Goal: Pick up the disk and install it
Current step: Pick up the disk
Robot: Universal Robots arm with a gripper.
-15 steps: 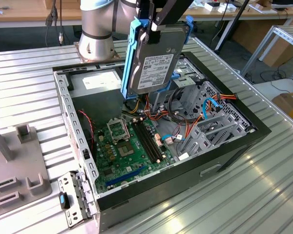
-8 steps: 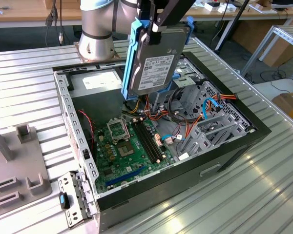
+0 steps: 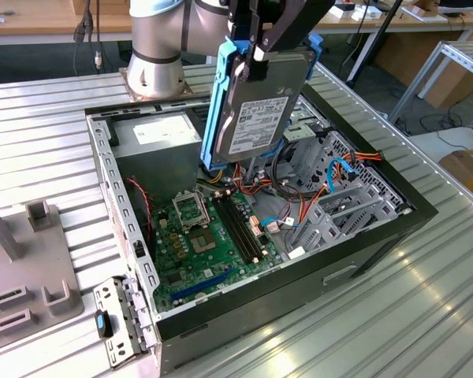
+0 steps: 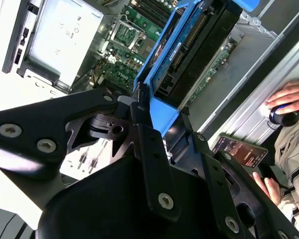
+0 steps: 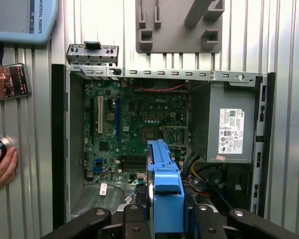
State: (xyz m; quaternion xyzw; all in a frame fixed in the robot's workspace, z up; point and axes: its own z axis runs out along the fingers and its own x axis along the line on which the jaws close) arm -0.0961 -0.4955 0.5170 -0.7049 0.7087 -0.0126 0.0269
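Silver-grey metal hard drive with a white label and blue plastic edge rails: the disk (image 3: 262, 106), held on edge by the black two-fingered gripper (image 3: 252, 51), whose fingers are clamped on its upper end. It hangs over the open black computer case (image 3: 363, 260), above the green motherboard (image 3: 205, 236) and near the grey power-supply box (image 3: 164, 135) at one end of the case. In the first wrist view, the disk (image 5: 164, 184) appears end-on over the case interior.

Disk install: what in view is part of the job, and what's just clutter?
Job: disk, clamped in the gripper over the open computer case.
Clutter: power supply in the case, phone, grey fixture, person's hand, blue-edged pendant.
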